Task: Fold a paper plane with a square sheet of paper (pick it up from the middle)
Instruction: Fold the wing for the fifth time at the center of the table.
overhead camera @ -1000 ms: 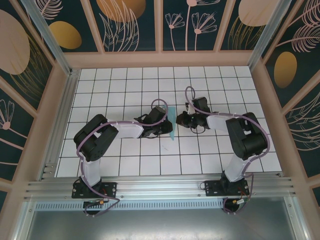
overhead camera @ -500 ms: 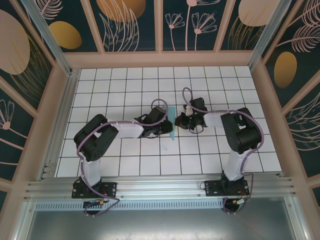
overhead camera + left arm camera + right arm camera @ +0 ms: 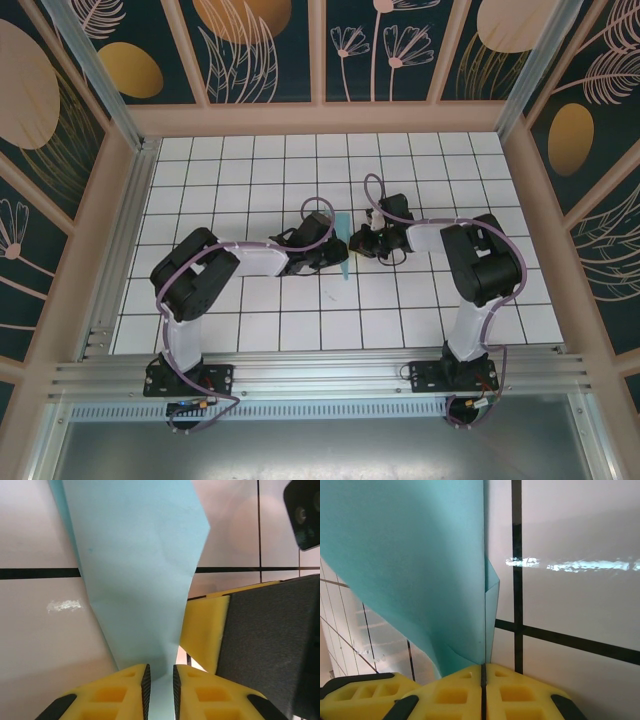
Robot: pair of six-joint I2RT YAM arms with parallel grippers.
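The paper plane [image 3: 344,264] is a slim folded strip of light teal paper standing on edge at the table's middle, between both grippers. In the left wrist view the paper plane [image 3: 140,570] widens away from my left gripper [image 3: 159,682], whose jaws stand a narrow gap apart with the paper's lower end running into the gap. My right gripper [image 3: 483,672] is shut on the folded edge of the paper plane [image 3: 410,570], pads pressed together. From above, the left gripper [image 3: 333,256] is just left of the strip and the right gripper [image 3: 356,241] just right of it.
One yellow finger [image 3: 205,630] of the right gripper sits close beside the left one. The white grid table [image 3: 250,170] is ringed by a wooden frame [image 3: 320,118]. An aluminium rail [image 3: 320,375] runs along the near edge by the arm bases.
The right arm's elbow has swung a little left and its gripper come down a little. The left arm and the paper have barely moved.
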